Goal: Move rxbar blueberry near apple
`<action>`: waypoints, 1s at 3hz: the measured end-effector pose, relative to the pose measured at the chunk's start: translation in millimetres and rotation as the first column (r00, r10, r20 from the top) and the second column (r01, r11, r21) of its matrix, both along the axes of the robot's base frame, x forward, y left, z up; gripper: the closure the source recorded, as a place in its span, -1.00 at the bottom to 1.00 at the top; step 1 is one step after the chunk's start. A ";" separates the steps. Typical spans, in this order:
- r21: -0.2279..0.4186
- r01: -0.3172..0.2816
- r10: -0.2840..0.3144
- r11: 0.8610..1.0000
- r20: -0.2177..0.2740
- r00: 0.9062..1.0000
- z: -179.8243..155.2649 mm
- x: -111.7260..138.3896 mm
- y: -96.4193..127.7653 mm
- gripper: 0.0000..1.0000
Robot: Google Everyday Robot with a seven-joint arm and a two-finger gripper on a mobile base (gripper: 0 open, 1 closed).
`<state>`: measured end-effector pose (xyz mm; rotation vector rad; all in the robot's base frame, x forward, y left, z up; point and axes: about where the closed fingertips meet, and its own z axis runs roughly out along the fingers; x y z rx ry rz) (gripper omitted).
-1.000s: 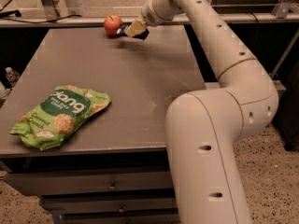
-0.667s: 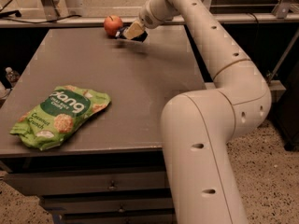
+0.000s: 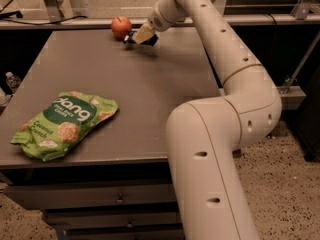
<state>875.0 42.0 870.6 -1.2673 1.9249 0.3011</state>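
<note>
The apple point(image 3: 121, 26) is red-orange and sits at the far edge of the grey table point(image 3: 125, 84). My gripper point(image 3: 141, 36) reaches in from the upper right and hangs low over the table, just right of the apple. It is opening on the rxbar blueberry point(image 3: 131, 37), a small dark bar that shows only partly at the gripper's tip. The bar's left end is a short gap from the apple, close to the table surface. I cannot tell whether the bar touches the table.
A large green chip bag point(image 3: 62, 124) lies flat at the table's front left. My white arm point(image 3: 220, 134) rises along the table's right side. A rail point(image 3: 75, 21) runs behind the table's far edge. Drawers point(image 3: 120, 199) are below the front edge.
The gripper with the bar has stayed beside the apple, shifting only slightly. The arm's lower links have swung a little to the left.
</note>
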 end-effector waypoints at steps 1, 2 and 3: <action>-0.005 0.007 -0.007 1.000 -0.003 1.000 -0.8 2.0 -0.9 0.17; -0.006 0.009 -0.009 1.000 -0.007 1.000 -2.0 3.0 -0.6 -0.30; -0.007 0.010 -0.010 1.000 -0.009 1.000 -2.4 3.5 -0.5 -0.76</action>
